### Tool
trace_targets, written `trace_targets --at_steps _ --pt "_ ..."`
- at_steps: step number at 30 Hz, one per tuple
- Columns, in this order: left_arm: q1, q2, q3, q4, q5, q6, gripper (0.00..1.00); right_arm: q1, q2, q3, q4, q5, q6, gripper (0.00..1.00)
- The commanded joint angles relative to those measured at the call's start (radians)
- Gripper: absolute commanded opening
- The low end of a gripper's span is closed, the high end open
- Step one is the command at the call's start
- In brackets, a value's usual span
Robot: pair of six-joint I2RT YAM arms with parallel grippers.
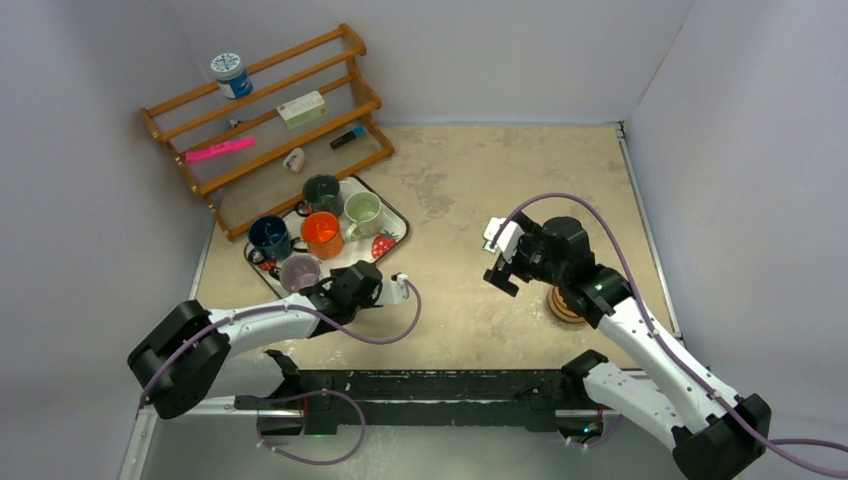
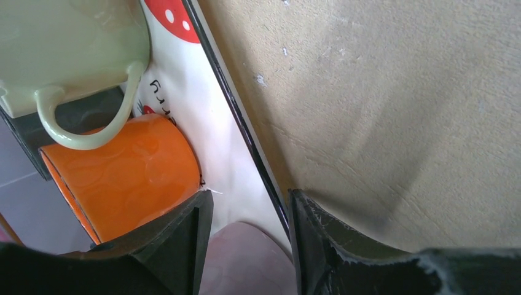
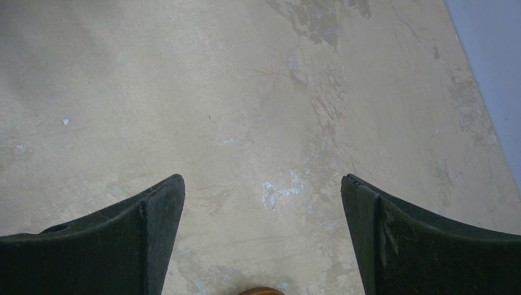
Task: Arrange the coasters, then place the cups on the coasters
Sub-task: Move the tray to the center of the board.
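Observation:
Five cups stand on the strawberry-print tray [image 1: 396,222]: dark grey-green [image 1: 322,192], pale green [image 1: 362,212], orange [image 1: 321,233], dark blue [image 1: 269,236] and purple-grey [image 1: 298,272]. My left gripper [image 1: 322,292] reaches in at the tray's near corner. In the left wrist view its fingers [image 2: 250,195] sit on either side of the purple-grey cup [image 2: 246,261], whose wall shows in the lower part of the gap between them, with the orange cup [image 2: 129,178] right beside the left finger. The brown coasters [image 1: 565,306] lie stacked under my right arm. My right gripper [image 1: 499,263] hovers wide open over bare table [image 3: 263,181], a coaster's edge [image 3: 261,291] just below it.
A wooden rack [image 1: 270,120] leans at the back left, holding a blue-and-white lidded jar [image 1: 231,75] and small items. The pale green cup [image 2: 67,49] is close above the orange one in the left wrist view. White walls enclose the table on three sides.

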Motion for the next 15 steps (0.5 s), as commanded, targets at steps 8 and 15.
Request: trace_targets --at_steps 8,15 --pt "0.013 -0.156 0.013 -0.117 0.110 0.015 0.45 0.003 0.000 0.010 0.004 -0.018 -0.007 0.99" --pt "0.005 -0.141 0.035 -0.121 0.233 -0.012 0.39 0.003 0.001 0.014 0.001 -0.017 -0.005 0.99"
